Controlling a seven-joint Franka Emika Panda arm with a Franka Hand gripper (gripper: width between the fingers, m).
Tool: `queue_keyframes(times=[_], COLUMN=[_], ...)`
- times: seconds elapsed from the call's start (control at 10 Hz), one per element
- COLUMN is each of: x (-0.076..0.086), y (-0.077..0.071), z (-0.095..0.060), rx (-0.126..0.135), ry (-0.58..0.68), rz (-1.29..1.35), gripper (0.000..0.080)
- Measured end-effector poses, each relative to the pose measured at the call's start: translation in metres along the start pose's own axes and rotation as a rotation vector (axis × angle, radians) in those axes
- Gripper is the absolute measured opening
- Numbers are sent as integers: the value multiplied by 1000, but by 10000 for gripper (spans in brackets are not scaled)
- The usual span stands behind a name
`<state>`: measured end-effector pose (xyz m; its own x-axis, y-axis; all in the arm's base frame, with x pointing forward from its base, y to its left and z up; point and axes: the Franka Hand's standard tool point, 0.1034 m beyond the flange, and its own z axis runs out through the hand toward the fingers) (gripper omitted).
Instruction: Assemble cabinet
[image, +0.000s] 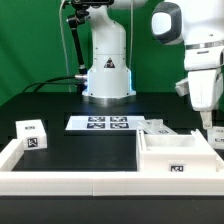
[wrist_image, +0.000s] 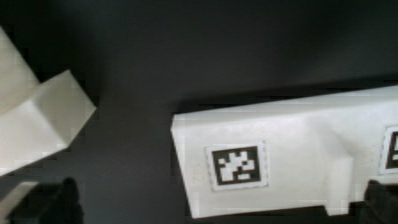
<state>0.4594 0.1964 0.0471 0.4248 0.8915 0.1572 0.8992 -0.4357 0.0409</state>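
Note:
The cabinet body (image: 172, 152) is a white open box with a marker tag on its front, at the exterior view's right. My gripper (image: 211, 132) hangs just beyond its far right end. In the wrist view a white tagged part (wrist_image: 285, 145), which I take for a cabinet piece, lies below the gripper (wrist_image: 210, 205). The dark fingertips (wrist_image: 43, 203) stand wide apart at the frame's edges. The jaws are open and hold nothing. Another white piece (wrist_image: 36, 110) shows to one side.
The marker board (image: 104, 123) lies in front of the robot base (image: 107, 75). A small white tagged cube (image: 32, 134) stands at the exterior view's left. Small white tagged parts (image: 156, 126) lie behind the cabinet body. A low white rail (image: 70, 181) borders the table's front.

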Motion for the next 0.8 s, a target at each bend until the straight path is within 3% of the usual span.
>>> queue_keyframes(times=[0.2,0.3,0.5,0.8], x=[-9,-2,6,10], y=[5,-2,-17,-23], z=[3,5,13,20], rx=[-2,-7,9,21], ry=[1,21,22,22], rz=[-60,-53,-94,-102], gripper=[797,797,797,797])
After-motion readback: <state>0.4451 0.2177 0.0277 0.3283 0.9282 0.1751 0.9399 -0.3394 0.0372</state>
